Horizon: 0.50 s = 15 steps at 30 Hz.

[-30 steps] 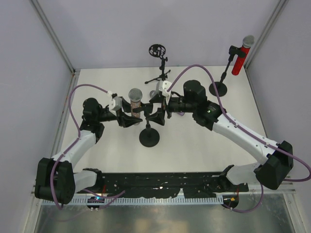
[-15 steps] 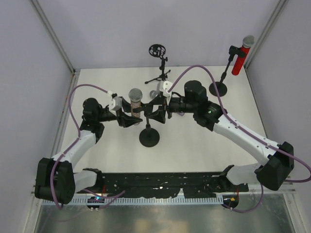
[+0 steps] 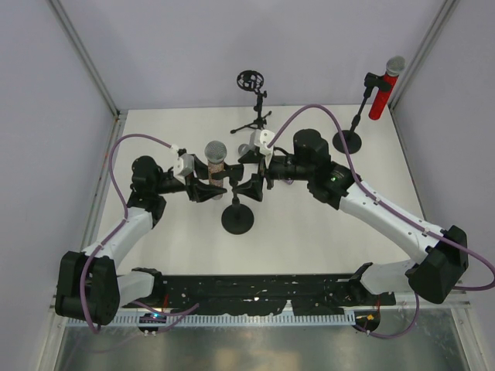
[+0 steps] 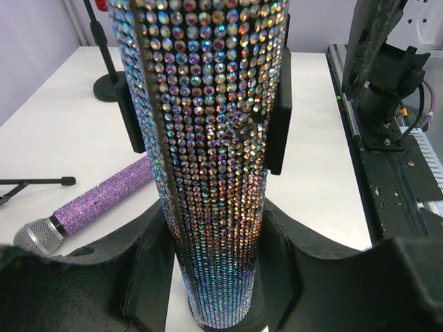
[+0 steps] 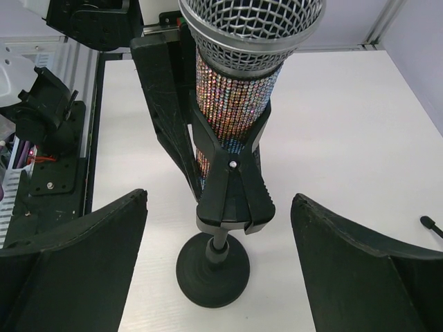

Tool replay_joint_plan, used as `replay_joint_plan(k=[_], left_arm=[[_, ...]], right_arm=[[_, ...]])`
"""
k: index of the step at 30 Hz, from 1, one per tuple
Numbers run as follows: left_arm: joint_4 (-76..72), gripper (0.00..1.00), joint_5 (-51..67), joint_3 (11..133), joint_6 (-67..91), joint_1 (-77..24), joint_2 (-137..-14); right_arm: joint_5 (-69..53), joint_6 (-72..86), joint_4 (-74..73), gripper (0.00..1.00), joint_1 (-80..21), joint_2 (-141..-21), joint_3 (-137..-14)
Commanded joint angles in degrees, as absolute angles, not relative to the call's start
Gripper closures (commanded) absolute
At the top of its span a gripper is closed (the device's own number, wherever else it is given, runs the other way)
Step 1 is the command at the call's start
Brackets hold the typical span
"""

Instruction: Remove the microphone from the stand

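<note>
Our left claw (image 3: 212, 184) is closing around the sparkling microphone (image 3: 215, 158) in the top view. Our right claw (image 3: 249, 175) stands spread just across from it, on the microphone's other side. Both are above the round base of the stand (image 3: 237, 219), and a red microphone (image 3: 378, 97) stands well off beyond the right claw. From the left wrist we see the microphone upright between our fingers (image 4: 149, 273), which are closing in on its rhinestone body from both sides, with the stand's clip (image 4: 279, 111) hugging it just past them. A purple microphone (image 4: 97, 204) lies on the table (image 4: 325, 187) off to one side. From the right wrist our fingers (image 5: 90, 256) gape wide, well apart from the clip, which holds the microphone upright between them, mesh head on top.
</note>
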<state>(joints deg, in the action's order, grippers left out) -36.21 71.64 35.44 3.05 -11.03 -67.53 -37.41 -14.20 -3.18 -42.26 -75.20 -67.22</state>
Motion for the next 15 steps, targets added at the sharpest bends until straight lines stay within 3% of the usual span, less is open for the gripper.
replay_joint_plan(k=[1,9,15], left_arm=[[-38.58,0.51,71.98,35.77,3.52,-11.34,-67.24],[-38.41,0.51,71.89,35.86,3.43,-11.42,-67.76],[-38.5,0.51,71.98,35.86,3.52,-11.34,-68.03]], right_arm=[[-36.83,-13.1,1.67,0.11,-42.54,-73.39,-67.76],[-32.26,-14.59,2.11,0.08,-42.54,-72.77,-68.29],[-37.7,-15.38,0.36,0.07,-42.54,-74.79,-69.34]])
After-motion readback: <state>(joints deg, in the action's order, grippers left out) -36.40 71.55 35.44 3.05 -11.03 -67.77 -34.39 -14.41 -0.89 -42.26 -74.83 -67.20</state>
